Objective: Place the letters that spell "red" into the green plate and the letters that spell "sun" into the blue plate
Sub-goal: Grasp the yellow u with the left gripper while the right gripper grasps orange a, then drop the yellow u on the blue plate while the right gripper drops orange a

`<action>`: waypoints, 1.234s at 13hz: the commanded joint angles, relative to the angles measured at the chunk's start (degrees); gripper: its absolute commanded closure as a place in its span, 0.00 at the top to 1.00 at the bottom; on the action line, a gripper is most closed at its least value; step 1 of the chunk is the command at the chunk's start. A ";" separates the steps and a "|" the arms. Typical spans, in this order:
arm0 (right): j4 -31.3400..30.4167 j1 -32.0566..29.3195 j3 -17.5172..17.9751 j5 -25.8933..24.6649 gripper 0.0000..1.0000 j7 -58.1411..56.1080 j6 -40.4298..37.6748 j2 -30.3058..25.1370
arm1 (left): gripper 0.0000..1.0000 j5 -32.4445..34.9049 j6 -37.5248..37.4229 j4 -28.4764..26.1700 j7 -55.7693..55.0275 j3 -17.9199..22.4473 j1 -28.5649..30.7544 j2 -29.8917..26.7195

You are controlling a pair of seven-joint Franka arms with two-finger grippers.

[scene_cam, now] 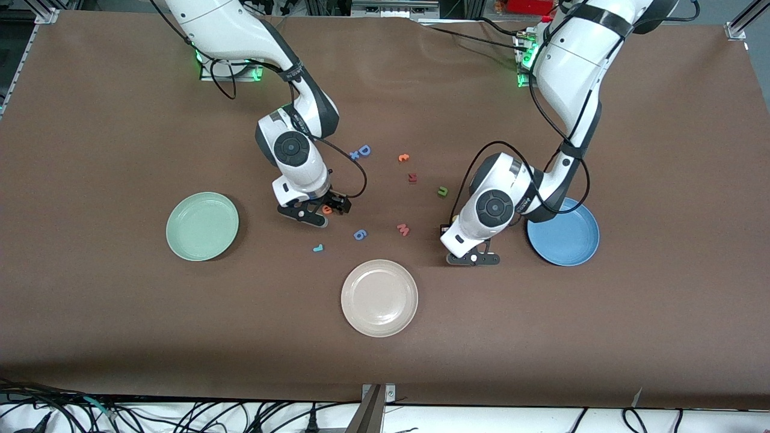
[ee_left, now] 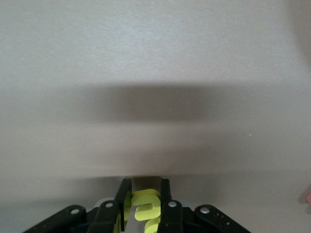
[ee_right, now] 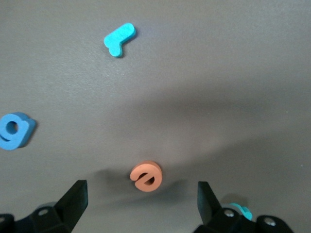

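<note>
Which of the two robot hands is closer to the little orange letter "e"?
The right one. The right gripper hangs open directly over the orange "e", which lies between its fingers. The left gripper is off by the blue plate, shut on a yellow letter.

Wide brown matte surface (scene_cam: pixel 120 337) fills nearly the whole front view, faint creases near the edge where the bases stand. Even overhead light; soft shadows pool on the brown. Aluminium frame rails (scene_cam: pixel 741 21) show at the corners along that edge. Green indicator lights (scene_cam: pixel 258 73) glow there. Along the edge nearest the front camera, a pale floor strip with tangled black cables (scene_cam: pixel 198 415) and a metal bracket (scene_cam: pixel 378 400) at mid-edge.
</note>
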 commanded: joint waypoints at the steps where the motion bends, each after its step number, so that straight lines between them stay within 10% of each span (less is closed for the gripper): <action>1: 0.42 0.48 -0.14 0.64 1.00 1.57 0.65 1.04 | 0.17 4.86 -6.12 1.71 1.62 0.30 1.05 -2.45; 5: 0.69 0.66 -0.14 0.64 0.95 2.19 0.74 1.48 | 0.17 5.05 -13.24 3.04 12.94 0.30 5.87 -4.47; 16: 1.48 0.31 -0.14 0.64 0.28 1.58 1.44 2.36 | 0.19 14.37 -19.24 1.72 28.96 0.30 15.73 -4.31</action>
